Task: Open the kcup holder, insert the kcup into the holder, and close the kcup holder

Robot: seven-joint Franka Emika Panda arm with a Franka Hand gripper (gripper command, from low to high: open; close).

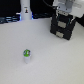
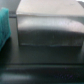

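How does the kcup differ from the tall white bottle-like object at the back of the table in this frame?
The kcup is short and squat; the bottle-like object is clearly taller and wider. The kcup has a green top, while the bottle-like object carries a dark marking. The kcup stands alone near the front of the table; the bottle-like object stands at the back edge, on the exterior view's left. Both have white bodies and stand upright.

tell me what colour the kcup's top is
Green, on a white kcup; clearest in the exterior view.
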